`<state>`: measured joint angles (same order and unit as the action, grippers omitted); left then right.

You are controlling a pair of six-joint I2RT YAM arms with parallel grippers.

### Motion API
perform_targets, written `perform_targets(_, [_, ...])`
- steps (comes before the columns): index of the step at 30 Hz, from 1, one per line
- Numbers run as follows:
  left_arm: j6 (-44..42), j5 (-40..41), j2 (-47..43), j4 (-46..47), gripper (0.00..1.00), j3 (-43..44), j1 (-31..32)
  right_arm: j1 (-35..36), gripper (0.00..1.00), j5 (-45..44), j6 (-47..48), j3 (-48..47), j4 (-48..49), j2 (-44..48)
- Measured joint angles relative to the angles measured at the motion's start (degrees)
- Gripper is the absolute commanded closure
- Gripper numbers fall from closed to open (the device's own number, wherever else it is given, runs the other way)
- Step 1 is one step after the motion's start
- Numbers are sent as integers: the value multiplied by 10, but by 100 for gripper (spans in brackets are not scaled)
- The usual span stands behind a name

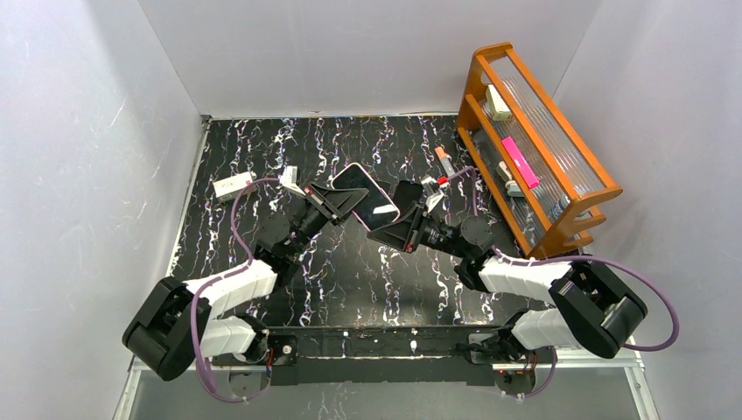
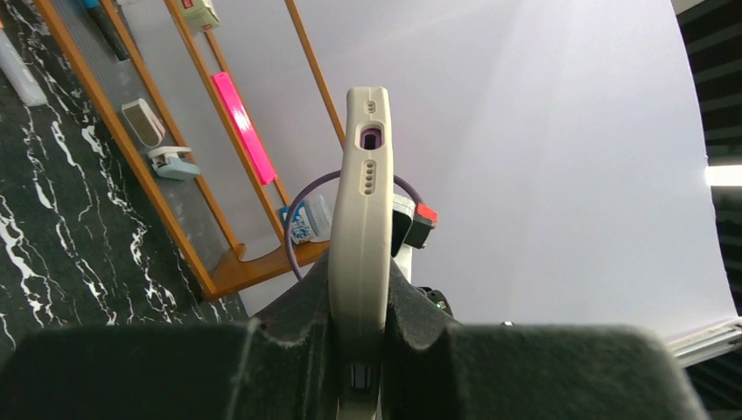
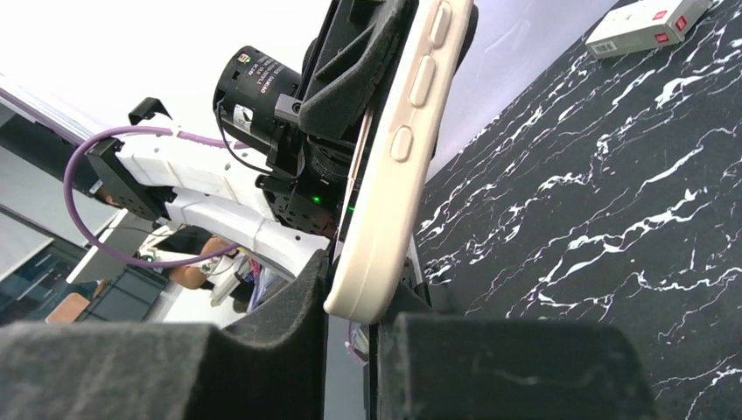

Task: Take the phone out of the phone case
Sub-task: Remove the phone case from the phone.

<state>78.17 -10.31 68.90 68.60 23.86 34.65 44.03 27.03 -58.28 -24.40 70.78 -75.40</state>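
Note:
A phone with a black screen sits in a cream case (image 1: 366, 194) and is held in the air over the middle of the black marbled table (image 1: 350, 271). My left gripper (image 1: 344, 200) is shut on the case's left end; in the left wrist view the case (image 2: 366, 192) stands edge-on between the pads, port end pointing away, at my left gripper (image 2: 359, 346). My right gripper (image 1: 395, 219) closes on the case's near right corner. In the right wrist view the case (image 3: 398, 166) shows its side buttons, its lower corner wedged between the pads at my right gripper (image 3: 369, 308).
An orange wooden rack (image 1: 534, 149) with a pink item and small objects stands at the right wall. A white box (image 1: 233, 185) lies at the far left, also in the right wrist view (image 3: 643, 22). A small bottle (image 1: 444, 158) lies near the rack. White walls enclose the table.

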Motion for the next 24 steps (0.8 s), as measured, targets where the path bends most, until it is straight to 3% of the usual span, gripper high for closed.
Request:
perform_targets(4, [11,-6,6,14,100,-2,1,1,95,2,22,8,16,-1])
perform_targets(11, [47,-9,28,31,100,-9,1,1,96,19,109,10,9,0])
perform_targets(24, [54,-13,31,38,100,-9,-8,-4,80,38,241,-28,-122,38])
